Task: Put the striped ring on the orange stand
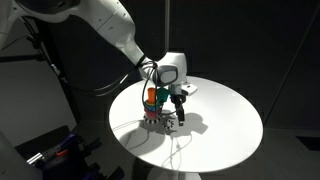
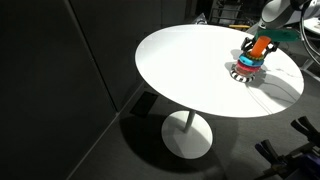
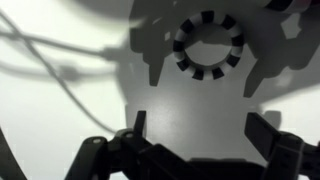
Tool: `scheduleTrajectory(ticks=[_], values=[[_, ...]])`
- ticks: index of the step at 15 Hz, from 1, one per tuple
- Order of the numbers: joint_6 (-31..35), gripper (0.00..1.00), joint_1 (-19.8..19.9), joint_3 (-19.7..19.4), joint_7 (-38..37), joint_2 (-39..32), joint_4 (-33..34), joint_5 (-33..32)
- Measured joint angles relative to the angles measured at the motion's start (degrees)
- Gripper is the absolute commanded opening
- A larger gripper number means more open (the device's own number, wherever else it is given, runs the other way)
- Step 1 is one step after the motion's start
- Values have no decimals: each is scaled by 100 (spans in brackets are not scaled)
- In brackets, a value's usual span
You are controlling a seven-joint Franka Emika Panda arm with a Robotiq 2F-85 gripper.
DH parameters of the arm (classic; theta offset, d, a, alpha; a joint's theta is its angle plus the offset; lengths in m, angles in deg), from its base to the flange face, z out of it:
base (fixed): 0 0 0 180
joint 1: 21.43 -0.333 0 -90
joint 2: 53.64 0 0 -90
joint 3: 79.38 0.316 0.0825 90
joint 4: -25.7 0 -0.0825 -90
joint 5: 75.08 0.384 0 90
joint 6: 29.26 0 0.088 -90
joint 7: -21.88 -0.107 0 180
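Observation:
The striped ring (image 3: 208, 45) lies flat on the white table, seen from above in the wrist view, in the shadow of my gripper. My gripper (image 3: 200, 135) is open and empty, its two dark fingers hanging above the table with the ring ahead of them and apart from them. In both exterior views the gripper (image 1: 178, 112) hovers right beside the orange stand (image 1: 152, 96) (image 2: 258, 47), which stands upright with coloured rings (image 2: 246, 66) stacked round its foot.
The round white table (image 1: 225, 125) (image 2: 190, 70) carries only the toy, near one edge. A wider black-and-white striped ring (image 2: 242, 74) lies at the bottom of the stack. Thin shadows of cables (image 3: 50, 55) fall over the tabletop. Dark surroundings all round.

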Motion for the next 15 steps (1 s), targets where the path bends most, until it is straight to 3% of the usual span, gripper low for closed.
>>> scheduleTrajectory(ticks=[15], values=[[0, 100, -68, 58, 28, 396, -684, -69]])
